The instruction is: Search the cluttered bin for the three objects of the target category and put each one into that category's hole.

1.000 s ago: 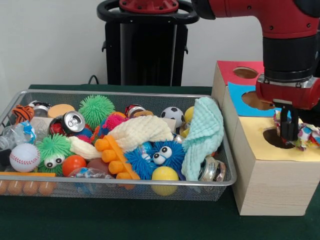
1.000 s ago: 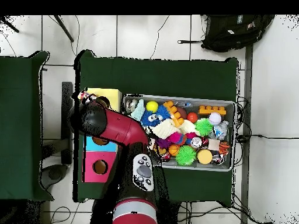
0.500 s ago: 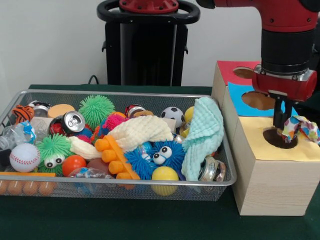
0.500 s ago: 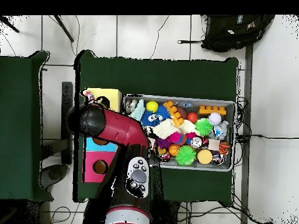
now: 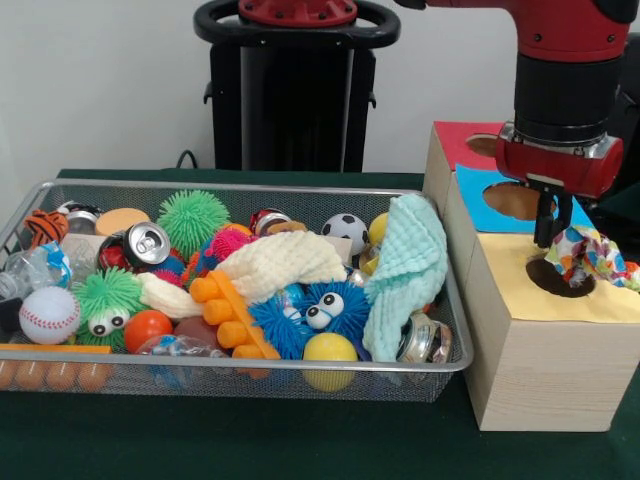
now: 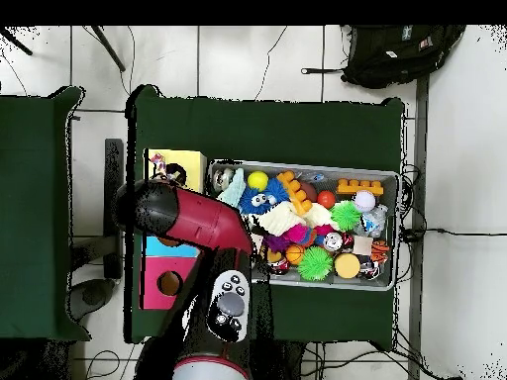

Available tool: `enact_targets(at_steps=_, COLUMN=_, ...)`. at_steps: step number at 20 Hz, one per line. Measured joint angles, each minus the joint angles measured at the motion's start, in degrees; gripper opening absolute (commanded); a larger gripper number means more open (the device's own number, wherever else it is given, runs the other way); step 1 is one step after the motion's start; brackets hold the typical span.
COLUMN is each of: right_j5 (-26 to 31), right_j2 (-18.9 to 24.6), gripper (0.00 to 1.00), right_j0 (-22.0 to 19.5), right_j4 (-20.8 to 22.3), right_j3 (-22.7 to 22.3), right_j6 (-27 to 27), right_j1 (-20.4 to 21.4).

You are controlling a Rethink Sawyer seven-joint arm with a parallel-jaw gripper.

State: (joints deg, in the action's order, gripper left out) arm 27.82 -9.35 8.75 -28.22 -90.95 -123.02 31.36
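Observation:
A multicoloured patterned cloth (image 5: 590, 255) lies bunched on the yellow panel (image 5: 560, 300) of the wooden box, at the right rim of its dark hole (image 5: 552, 279). My gripper (image 5: 555, 232) hangs just above that hole, closed, with the cloth beside it and not gripped. In the overhead view the red arm (image 6: 188, 213) covers the gripper, and the cloth (image 6: 155, 164) shows at the edge of the yellow panel (image 6: 188, 158). A mint cloth (image 5: 410, 260) and a cream cloth (image 5: 285, 260) lie in the wire bin (image 5: 250, 186).
The bin also holds spiky balls, cans, a baseball (image 5: 47, 314), a soccer ball (image 5: 346, 229) and orange toys. The box's blue panel (image 5: 478, 205) and red panel (image 5: 458, 142) each have a hole. A backpack (image 6: 396, 49) lies on the floor.
The gripper has moved slightly left. The patterned cloth stayed at the hole's rim.

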Motion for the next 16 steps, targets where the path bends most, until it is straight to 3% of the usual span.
enact_targets(at_steps=16, right_j5=2.7, right_j2=-3.5, gripper=0.0, right_j0=2.2, right_j4=1.3, right_j3=0.0, right_j6=0.0, right_j1=-0.1)
